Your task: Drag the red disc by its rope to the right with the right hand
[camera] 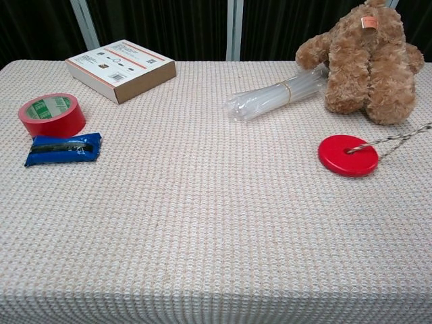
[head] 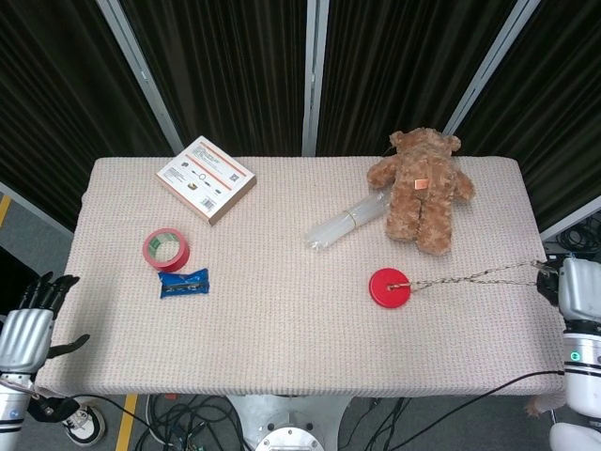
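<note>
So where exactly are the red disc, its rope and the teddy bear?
red disc (camera: 348, 156), chest view, flat top face.
rope (head: 474, 277), head view, middle of its stretched length.
teddy bear (head: 420, 193), head view, its belly.

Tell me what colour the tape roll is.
Red, with a green-and-white inner core; the tape roll shows best in the chest view.

The counter (head: 282, 348) before me wore a beige woven cloth. Behind it hung black pleated curtains (head: 225, 75), split by pale metal posts (head: 314, 75). Grey floor (head: 28, 235) and tangled cables (head: 188, 413) showed below.
</note>
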Robot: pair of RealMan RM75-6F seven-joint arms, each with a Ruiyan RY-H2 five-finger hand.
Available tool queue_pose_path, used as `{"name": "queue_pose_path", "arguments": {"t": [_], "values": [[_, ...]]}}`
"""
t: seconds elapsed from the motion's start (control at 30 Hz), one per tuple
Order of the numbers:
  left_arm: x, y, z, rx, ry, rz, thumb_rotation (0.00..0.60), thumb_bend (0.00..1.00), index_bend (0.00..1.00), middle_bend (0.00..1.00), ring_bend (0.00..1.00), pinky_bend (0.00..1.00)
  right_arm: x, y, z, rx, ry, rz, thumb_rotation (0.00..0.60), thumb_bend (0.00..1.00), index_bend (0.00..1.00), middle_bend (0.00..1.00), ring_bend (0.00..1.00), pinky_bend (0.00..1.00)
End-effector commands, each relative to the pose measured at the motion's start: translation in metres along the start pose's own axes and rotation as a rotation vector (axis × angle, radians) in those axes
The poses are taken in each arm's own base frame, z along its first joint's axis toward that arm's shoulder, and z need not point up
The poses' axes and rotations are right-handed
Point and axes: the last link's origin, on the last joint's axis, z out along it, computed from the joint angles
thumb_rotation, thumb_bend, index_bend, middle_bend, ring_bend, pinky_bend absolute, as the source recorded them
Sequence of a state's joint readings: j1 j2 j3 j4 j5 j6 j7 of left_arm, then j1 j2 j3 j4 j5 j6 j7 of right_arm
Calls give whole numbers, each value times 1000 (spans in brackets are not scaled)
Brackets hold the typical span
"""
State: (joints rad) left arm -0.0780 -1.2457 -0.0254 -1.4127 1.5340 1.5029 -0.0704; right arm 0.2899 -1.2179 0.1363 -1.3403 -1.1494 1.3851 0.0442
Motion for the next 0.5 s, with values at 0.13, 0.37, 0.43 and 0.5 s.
{"name": "queue_pose_path", "arguments": {"t": [0.13, 0.37, 0.43, 0.5], "values": [[0, 1, 1, -1, 0, 0, 600, 15, 139, 134, 24, 123, 8, 21, 0, -72, 14, 11, 600, 595, 1000, 945, 745, 754], [1, 1, 0, 1, -1, -1, 600, 16, 139, 134, 24, 123, 4, -28, 10, 68, 16, 54, 600, 596, 1000, 946, 748, 754], [1, 1, 1, -1, 1, -2, 600, 15, 139, 134, 24, 123, 3, -59, 15, 155, 26, 79, 600, 595, 1000, 947, 748, 754], [1, 1, 1, -1, 2, -2, 600, 16, 139, 134, 24, 123, 1, -87, 19, 228, 33, 98, 600, 595, 1000, 947, 748, 754]]}}
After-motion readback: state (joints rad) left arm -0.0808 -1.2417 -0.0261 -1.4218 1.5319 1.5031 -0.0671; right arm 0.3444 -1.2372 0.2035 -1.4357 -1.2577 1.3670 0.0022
